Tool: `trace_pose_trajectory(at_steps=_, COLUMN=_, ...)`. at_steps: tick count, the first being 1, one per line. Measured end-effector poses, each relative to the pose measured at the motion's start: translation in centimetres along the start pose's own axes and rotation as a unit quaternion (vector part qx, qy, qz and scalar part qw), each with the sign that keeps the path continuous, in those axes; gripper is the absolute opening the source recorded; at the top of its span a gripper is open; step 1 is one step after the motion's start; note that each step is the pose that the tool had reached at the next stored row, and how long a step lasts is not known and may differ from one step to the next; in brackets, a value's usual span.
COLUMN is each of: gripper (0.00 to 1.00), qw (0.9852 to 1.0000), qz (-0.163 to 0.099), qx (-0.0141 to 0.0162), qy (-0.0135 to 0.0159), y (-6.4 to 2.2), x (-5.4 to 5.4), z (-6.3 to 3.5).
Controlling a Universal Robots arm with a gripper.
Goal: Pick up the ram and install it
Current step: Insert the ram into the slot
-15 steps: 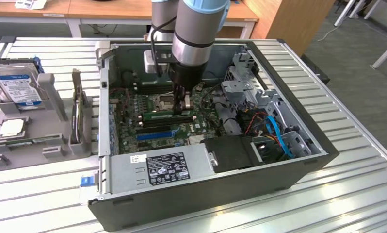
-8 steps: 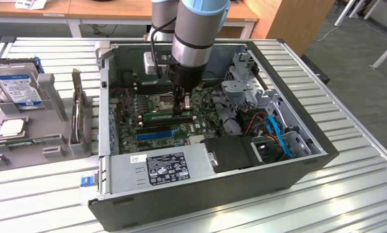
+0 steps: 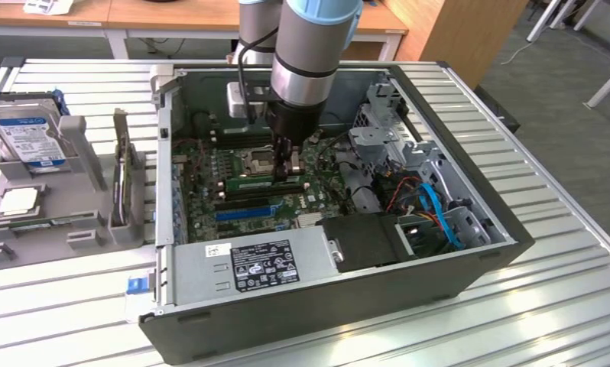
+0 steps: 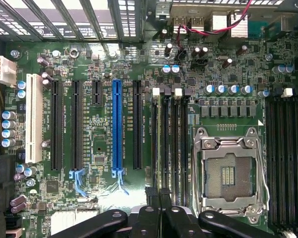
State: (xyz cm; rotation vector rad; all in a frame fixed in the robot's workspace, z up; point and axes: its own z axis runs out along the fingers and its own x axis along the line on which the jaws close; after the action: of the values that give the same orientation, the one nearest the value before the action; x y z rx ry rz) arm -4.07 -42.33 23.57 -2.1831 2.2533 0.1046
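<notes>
Thin flat green ram (image 3: 252,182) on edge, long axis L-R at frame ctr, gripper (image 3: 287,168) w/ black fingers (image 4: 150,218) nearly together, pinching it, above glossy mobo (image 4: 99,198)

On a slatted metal table (image 3: 560,306), an open computer case (image 3: 284,329) with a grey power supply (image 3: 254,264) at its near edge, blue cables (image 3: 439,218) toward the exterior view's right, and a green motherboard (image 4: 134,193) across its floor. On that board, a blue slot (image 4: 117,129) between black ones, a white slot (image 4: 34,119) and a metal-framed processor socket (image 4: 228,173). At the exterior view's left, just beside the case, a grey rack (image 3: 81,145) with a hard drive (image 3: 24,138) and an expansion card (image 3: 121,180) standing upright.
</notes>
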Motion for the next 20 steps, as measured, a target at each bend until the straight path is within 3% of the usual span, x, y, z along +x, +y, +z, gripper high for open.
trace_pose_trajectory(at_steps=20, gripper=0.12, qw=0.9999, qz=-0.013, qx=-0.0007, qy=0.0008, y=0.0, x=-0.02, z=0.15)
